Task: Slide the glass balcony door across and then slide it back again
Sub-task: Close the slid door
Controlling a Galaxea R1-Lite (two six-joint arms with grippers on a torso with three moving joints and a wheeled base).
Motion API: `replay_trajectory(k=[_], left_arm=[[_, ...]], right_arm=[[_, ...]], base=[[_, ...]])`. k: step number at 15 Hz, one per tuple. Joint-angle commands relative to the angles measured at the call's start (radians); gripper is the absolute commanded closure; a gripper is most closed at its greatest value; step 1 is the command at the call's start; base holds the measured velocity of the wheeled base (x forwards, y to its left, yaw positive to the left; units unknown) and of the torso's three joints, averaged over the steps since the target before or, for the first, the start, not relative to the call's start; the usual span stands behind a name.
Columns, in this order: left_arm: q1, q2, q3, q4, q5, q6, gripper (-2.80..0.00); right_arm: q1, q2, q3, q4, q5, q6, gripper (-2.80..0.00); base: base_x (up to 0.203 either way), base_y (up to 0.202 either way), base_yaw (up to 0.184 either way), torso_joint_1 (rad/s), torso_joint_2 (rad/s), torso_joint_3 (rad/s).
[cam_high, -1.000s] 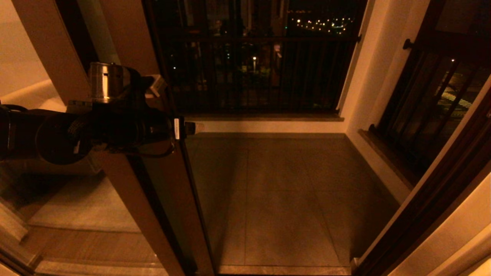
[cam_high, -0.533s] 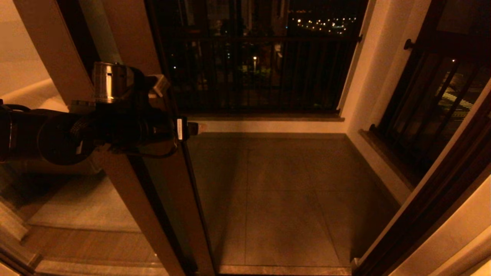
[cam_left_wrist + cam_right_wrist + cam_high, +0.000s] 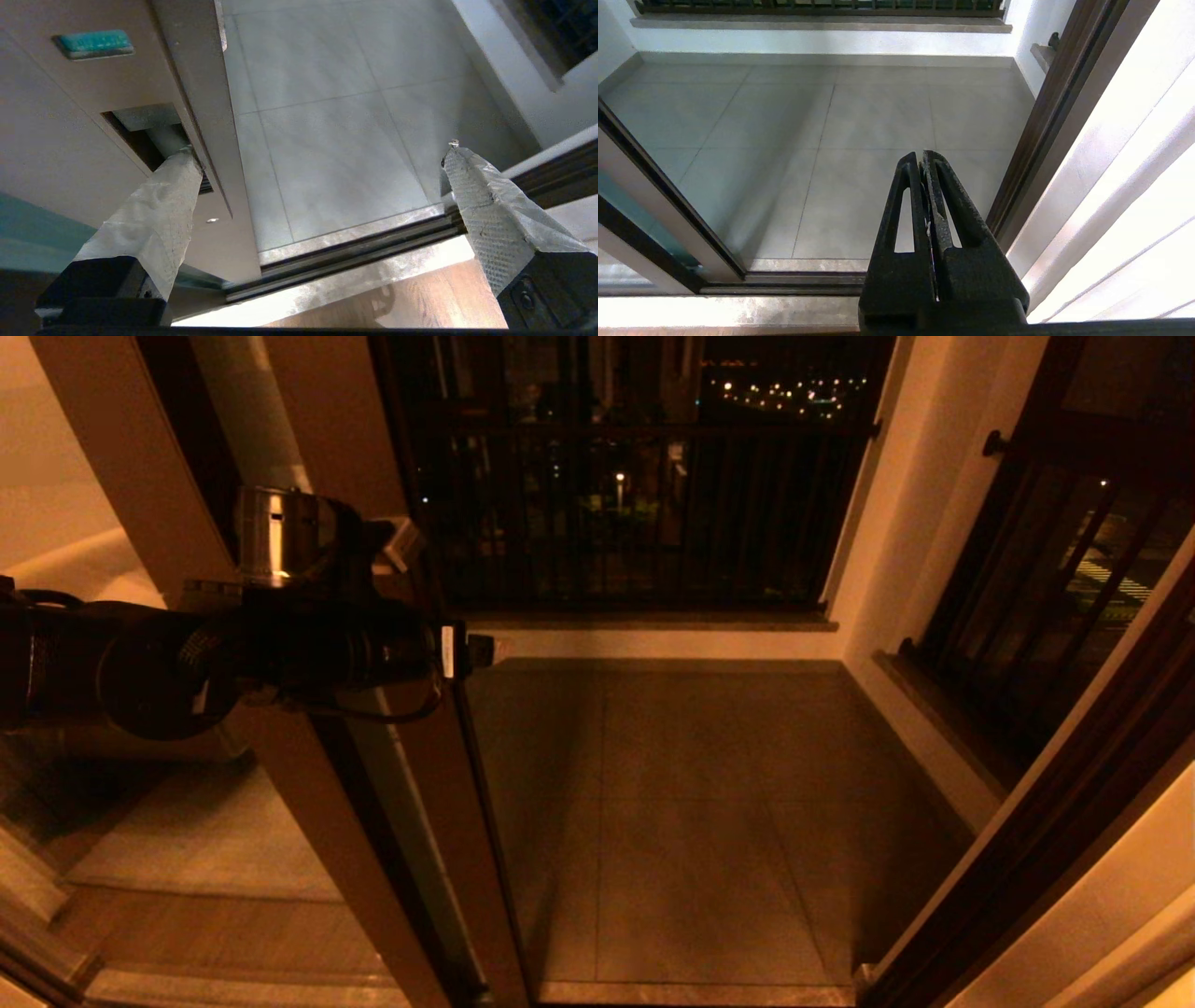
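So the glass balcony door (image 3: 439, 821) is sitting left of the open doorway, its dark brown frame edge running from the top of the head view down to the floor track (image 3: 355, 252). To the right of that edge it's just open balcony: grey floor tiles (image 3: 691, 821), a low white wall, and the black railing (image 3: 635, 504) behind it with city lights past the bars.

The left claw (image 3: 322, 163) is up against the door's frame edge, roughly mid-height on the door in the head view, with the arm reaching in from the left. Its fingers are spread wide. One taped finger (image 3: 159, 219) has its tip poked into the recessed handle pocket (image 3: 140, 126) in the frame face, and the other taped finger (image 3: 490, 205) hangs out over the open gap, well clear of the frame. So the frame edge sits between the two fingers, but they aren't squeezing it.

The right claw (image 3: 924, 161) is parked low on the room side of the track, aimed at the balcony tiles to the right of the door, fingers pressed together with nothing between them.
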Motion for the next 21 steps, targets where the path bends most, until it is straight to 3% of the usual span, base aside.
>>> replay_trajectory(k=[1,9,12,18,19,21], left_arm=[[-0.004,0.002,0.001,-0.001,0.003,-0.001,-2.8],[-0.051,0.012,0.0,-0.001,0.012,-0.001,-2.8],[-0.078,0.028,-0.003,-0.001,0.044,-0.001,-2.8],[-0.095,-0.009,-0.001,-0.003,0.034,-0.007,-2.8],[-0.086,-0.045,0.023,-0.003,-0.009,-0.011,-2.8],[-0.028,-0.108,0.076,-0.003,-0.227,-0.009,-2.8]], right_arm=[[0.0,0.0,0.0,0.001,0.0,-0.001,0.0],[0.0,0.0,0.0,0.001,0.0,-0.001,0.0],[0.0,0.0,0.0,0.001,0.0,-0.001,0.0],[0.0,0.0,0.0,0.001,0.0,-0.001,0.0],[0.0,0.0,0.0,0.001,0.0,-0.001,0.0],[0.0,0.0,0.0,0.001,0.0,-0.001,0.0]], base=[[0.0,0.0,0.0,0.0,0.0,0.0],[0.0,0.0,0.0,0.0,0.0,0.0],[0.0,0.0,0.0,0.0,0.0,0.0],[0.0,0.0,0.0,0.0,0.0,0.0],[0.0,0.0,0.0,0.0,0.0,0.0],[0.0,0.0,0.0,0.0,0.0,0.0]])
